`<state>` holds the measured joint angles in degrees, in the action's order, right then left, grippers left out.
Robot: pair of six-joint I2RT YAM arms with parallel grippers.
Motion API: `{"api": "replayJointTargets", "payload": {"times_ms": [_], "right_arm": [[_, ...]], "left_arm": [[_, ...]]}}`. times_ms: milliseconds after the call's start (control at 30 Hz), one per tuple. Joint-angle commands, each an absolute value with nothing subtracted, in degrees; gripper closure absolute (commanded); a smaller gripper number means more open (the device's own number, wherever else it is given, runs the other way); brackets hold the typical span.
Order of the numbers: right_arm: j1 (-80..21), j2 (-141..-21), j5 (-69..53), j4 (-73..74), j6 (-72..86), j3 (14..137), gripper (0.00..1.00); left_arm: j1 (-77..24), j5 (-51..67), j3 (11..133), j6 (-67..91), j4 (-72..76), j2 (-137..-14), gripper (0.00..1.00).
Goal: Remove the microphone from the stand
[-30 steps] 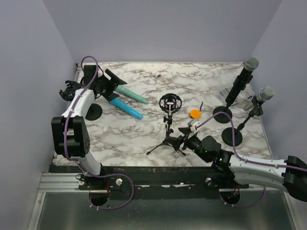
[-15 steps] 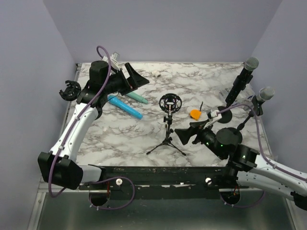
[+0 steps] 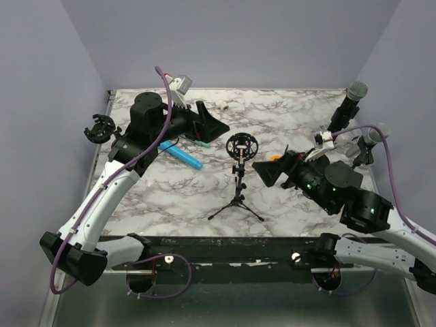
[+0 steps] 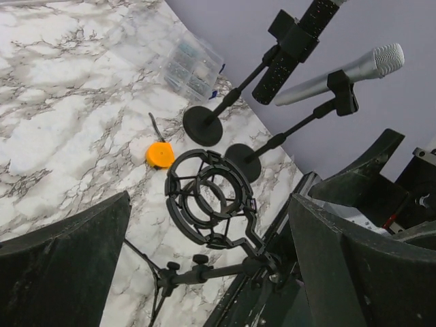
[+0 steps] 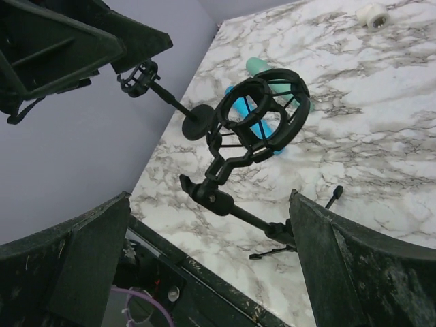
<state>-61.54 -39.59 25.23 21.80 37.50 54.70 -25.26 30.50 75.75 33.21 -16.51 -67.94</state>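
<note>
A black microphone with a grey head [image 3: 349,101] stands in a stand at the far right; it also shows in the left wrist view [image 4: 294,42]. A silver microphone [image 3: 373,135] sits in a second stand beside it, also in the left wrist view [image 4: 344,70]. A tripod stand with an empty black shock mount [image 3: 242,146] is in the middle. My left gripper [image 3: 216,127] is open and empty, raised left of the mount [image 4: 210,203]. My right gripper [image 3: 268,172] is open and empty, right of the mount [image 5: 259,119].
A blue cylinder [image 3: 181,156] and a teal one [image 3: 198,142] lie on the marble behind the left gripper. An empty clip stand [image 3: 99,129] is at the far left edge. An orange disc [image 4: 161,154], a clear parts box [image 4: 191,64] and a white roll [image 5: 373,13] lie on the table.
Both arms have risen and the left has swung towards the middle. The left gripper moved from the far left to beside the shock mount; the right gripper lifted from the tripod's foot to the mount's right.
</note>
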Motion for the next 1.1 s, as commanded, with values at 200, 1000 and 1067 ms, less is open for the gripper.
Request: {"api": "replayJointTargets", "payload": {"times_ms": [200, 1000, 1067], "right_arm": [[-61.9, -50.5, 23.2, 26.2, 40.7, 61.2, 0.00], [-43.0, -51.7, -8.0, 10.0, 48.2, 49.2, 0.00], [-42.9, -51.6, -8.7, 9.0, 48.3, 48.3, 0.01]], "left_arm": [[-30.6, 24.3, 75.1, 25.2, -16.3, -65.0, 0.03], [-34.1, 23.3, 75.3, 24.2, -17.3, -66.2, 0.03], [-34.0, 23.3, 75.3, 24.2, -17.3, -66.2, 0.03]]}}
